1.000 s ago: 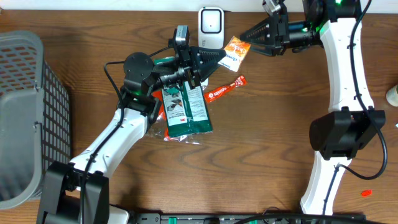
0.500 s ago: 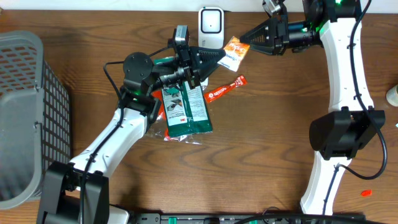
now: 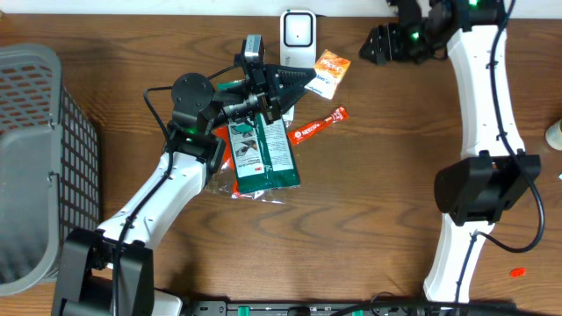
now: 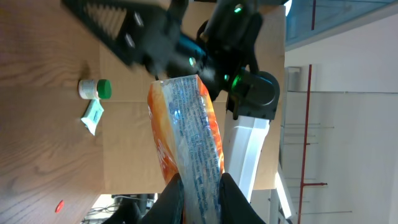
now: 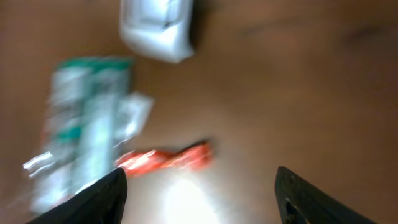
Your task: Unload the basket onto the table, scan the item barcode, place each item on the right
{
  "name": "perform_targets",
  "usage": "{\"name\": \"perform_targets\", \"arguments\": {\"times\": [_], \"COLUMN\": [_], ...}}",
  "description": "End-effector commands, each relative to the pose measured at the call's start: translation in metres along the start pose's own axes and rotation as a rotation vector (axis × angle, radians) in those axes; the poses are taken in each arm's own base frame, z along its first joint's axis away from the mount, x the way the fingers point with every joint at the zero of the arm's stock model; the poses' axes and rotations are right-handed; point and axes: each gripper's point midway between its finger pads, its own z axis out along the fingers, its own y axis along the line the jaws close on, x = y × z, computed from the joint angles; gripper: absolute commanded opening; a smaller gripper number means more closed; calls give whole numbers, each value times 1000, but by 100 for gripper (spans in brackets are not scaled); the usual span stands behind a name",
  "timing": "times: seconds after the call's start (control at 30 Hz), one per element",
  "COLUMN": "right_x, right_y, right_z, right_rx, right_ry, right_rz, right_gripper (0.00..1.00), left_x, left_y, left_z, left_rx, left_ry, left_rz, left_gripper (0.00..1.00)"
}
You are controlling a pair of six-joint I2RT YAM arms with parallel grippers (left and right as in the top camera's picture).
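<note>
Two arms work over the surface (image 3: pixel 378 202). Left jaws grip an orange packet (image 3: pixel 332 72) just right of the white scanner (image 3: pixel 298 35). Right jaws stand wide apart, empty, near the packet.

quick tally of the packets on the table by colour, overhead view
orange and white packet: 1, pinched in the left gripper
red sachet: 1
green pack: 1
orange-red item: 1, mostly hidden under the green pack, so its kind is unclear
total: 4
</note>
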Motion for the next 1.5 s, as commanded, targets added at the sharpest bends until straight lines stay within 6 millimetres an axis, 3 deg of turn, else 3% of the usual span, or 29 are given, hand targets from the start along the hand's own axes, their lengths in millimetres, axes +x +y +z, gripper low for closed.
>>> {"name": "perform_targets", "arguments": {"times": [0.0,0.17,0.27,0.37,0.5,0.63,0.8,0.9,1.0,1.23,1.33,1.47], "right_x": [-23,-23,-23,-25,-25,-7,35,61,87,114,114,95], "right_y": [-43,-35,-25,-11,10,21,34,39,49,72,68,58], "right_z": [-12,-27,-52,-95,-167,-231,-267,-273,-267,-240,-219,-178], "right_rx": [343,342,341,348,381,451,438,413,352,205,215,225], "right_ry": [-67,-61,-85,-152,-279,-360,-340,-295,-202,-96,-77,-127], "right_rz": [-130,-181,-185,-196,-213,-212,-136,-65,-47,-33,-92,-167], "right_gripper": [78,78,82,84,87,88,91,87,83,83,85,86], "left_x": [1,1,1,2,3,5,10,14,16,17,16,11], "left_y": [1,1,1,1,2,2,3,3,4,4,4,4], "left_z": [-2,-2,-2,-2,-2,-2,-2,-2,-3,-3,-3,-7], "left_rx": [-3,-2,-2,-3,-3,-5,-8,-11,-13,-14,-14,-17], "left_ry": [9,8,8,10,17,30,58,80,95,101,98,86], "left_rz": [18,34,45,51,60,59,59,60,60,60,60,62], "left_gripper": [8,8,8,8,8,8,8,8,8,8,8,8]}}
